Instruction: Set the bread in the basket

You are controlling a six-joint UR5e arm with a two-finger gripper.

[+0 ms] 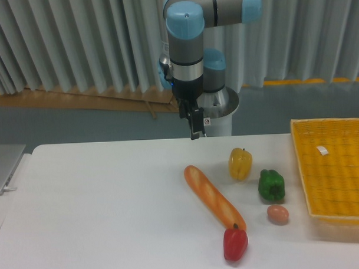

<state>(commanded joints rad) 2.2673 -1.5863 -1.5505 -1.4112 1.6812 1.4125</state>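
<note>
Jaws are wide open and hold nothing, though the view is too small to show it well. The gripper (pixel 195 133) hangs above the table's far edge, well apart from the bread (pixel 214 197), which lies diagonally left of the basket (pixel 298 166). A red pepper (pixel 235 243) touches its near end; a lift may knock it.

On your desk (pixel 111 208) you have one bread (pixel 214 197), one basket (pixel 337 170) holding one small white tag (pixel 323 150), and one brown egg (pixel 278 213). You can count three peppers: one yellow pepper (pixel 240 163), one green pepper (pixel 271 185), one red pepper (pixel 235 243).
</note>
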